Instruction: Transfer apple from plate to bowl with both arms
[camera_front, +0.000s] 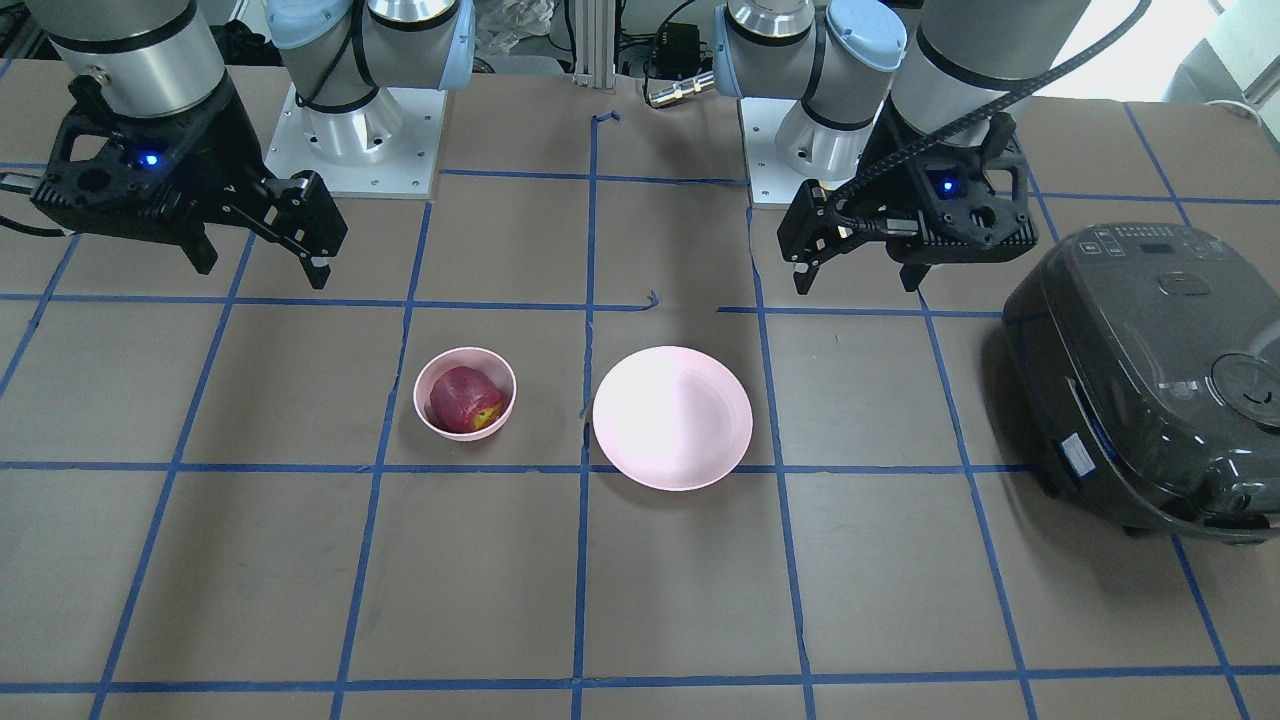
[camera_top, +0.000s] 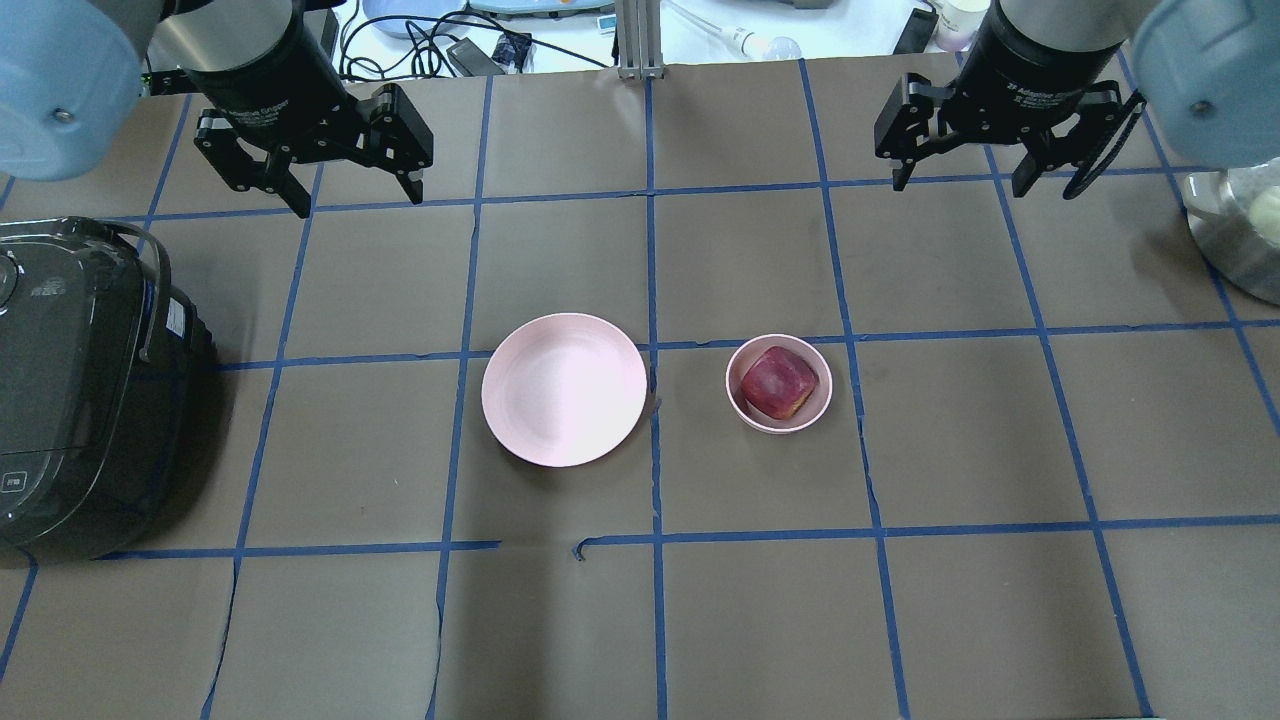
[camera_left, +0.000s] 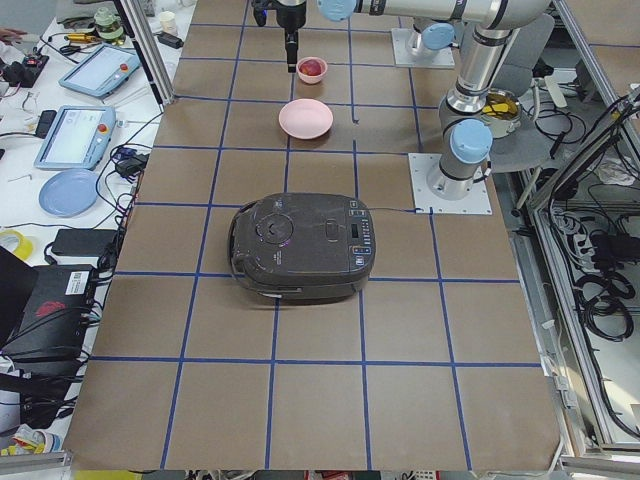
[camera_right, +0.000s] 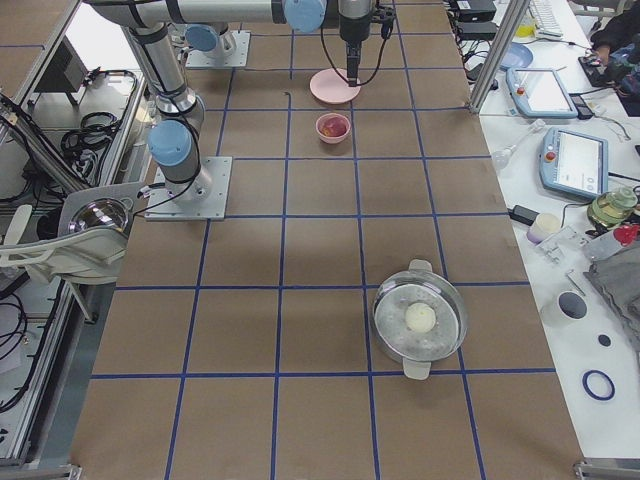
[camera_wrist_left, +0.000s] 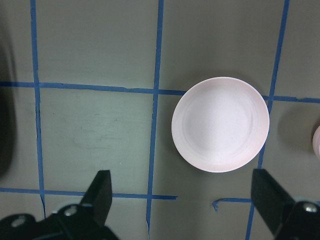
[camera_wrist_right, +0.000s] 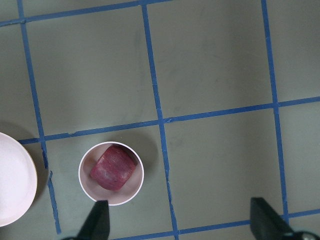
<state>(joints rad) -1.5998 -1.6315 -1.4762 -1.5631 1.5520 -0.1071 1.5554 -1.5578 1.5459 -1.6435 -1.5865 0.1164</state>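
Apple, dark red, sits in deep bowl beside shallow plate.

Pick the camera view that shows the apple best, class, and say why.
Exterior front-facing: the apple sits large and sharp in the bowl, with its red skin and yellow patch both visible. The overhead and right wrist views show mostly its red top. Both side views show it tiny. The left wrist view misses it.
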